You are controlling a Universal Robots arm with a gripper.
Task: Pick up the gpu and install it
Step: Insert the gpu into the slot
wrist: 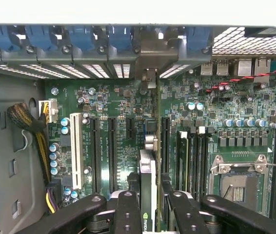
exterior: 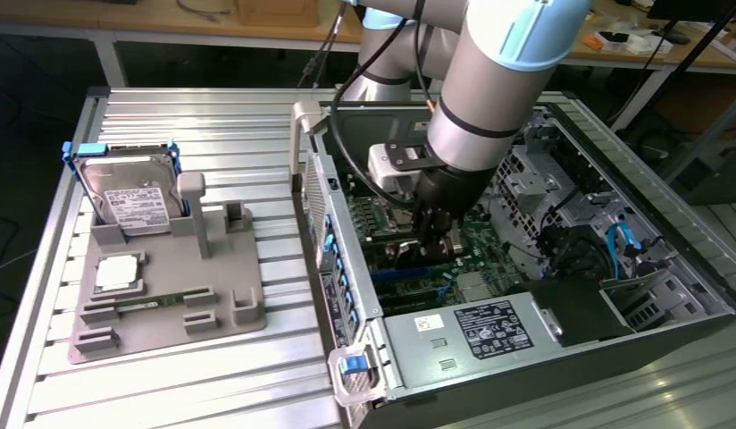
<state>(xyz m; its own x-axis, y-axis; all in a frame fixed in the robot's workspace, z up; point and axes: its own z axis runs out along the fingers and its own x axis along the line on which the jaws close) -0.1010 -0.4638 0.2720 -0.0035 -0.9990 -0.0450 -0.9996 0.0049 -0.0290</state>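
The gpu (wrist: 147, 171) stands edge-on over the green motherboard (wrist: 108, 97), a narrow strip with a small logo near my fingers. Its silvery bracket end (wrist: 148, 78) reaches the rear slot openings of the case. My gripper (wrist: 150, 214) is shut on the card, with one black finger (wrist: 127, 214) on each side. In the exterior view the gripper (exterior: 438, 234) is deep inside the open computer case (exterior: 344, 295), low over the motherboard, and the card is mostly hidden behind it. Whether the card's edge sits in its slot cannot be told.
Black expansion slots and a white slot (wrist: 76, 151) lie beside the card, and the CPU socket (wrist: 238, 183) is further off. A yellow-black cable bundle (wrist: 40, 141) hangs near one case wall. On the exterior view's left, a grey holder (exterior: 165, 308) carries the hard drive (exterior: 129, 201).
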